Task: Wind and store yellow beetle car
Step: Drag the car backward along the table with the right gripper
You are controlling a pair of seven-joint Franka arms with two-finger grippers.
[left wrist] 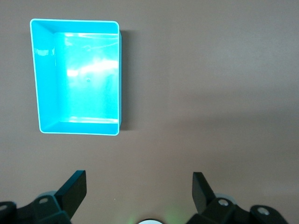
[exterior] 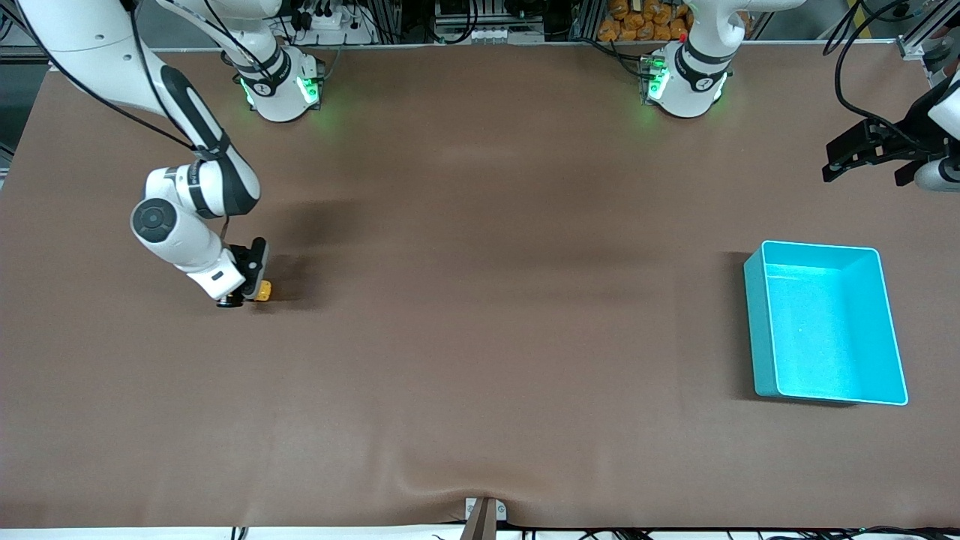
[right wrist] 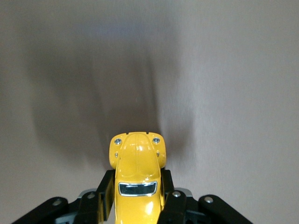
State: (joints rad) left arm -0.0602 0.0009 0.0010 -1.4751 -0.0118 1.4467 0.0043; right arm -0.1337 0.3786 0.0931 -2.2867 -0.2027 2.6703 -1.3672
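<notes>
The right gripper (exterior: 251, 291) is clamped on the yellow beetle car (exterior: 262, 290) at the table (exterior: 480, 337) while the left gripper (left wrist: 139, 192) waits, wide apart, near the teal bin (left wrist: 38, 93)

A brown table (exterior: 480, 337) fills the front view, its smooth covering showing a small wrinkle at the edge nearest the front camera. 1 teal bin (exterior: 825, 324) sits on it toward the left arm's end, open side up, with nothing inside; its walls are bright and glossy, and it casts a narrow shadow on the covering beside it. Above the table's top edge lie black cables (exterior: 450, 22) and a cluster of orange objects (exterior: 645, 21).
</notes>
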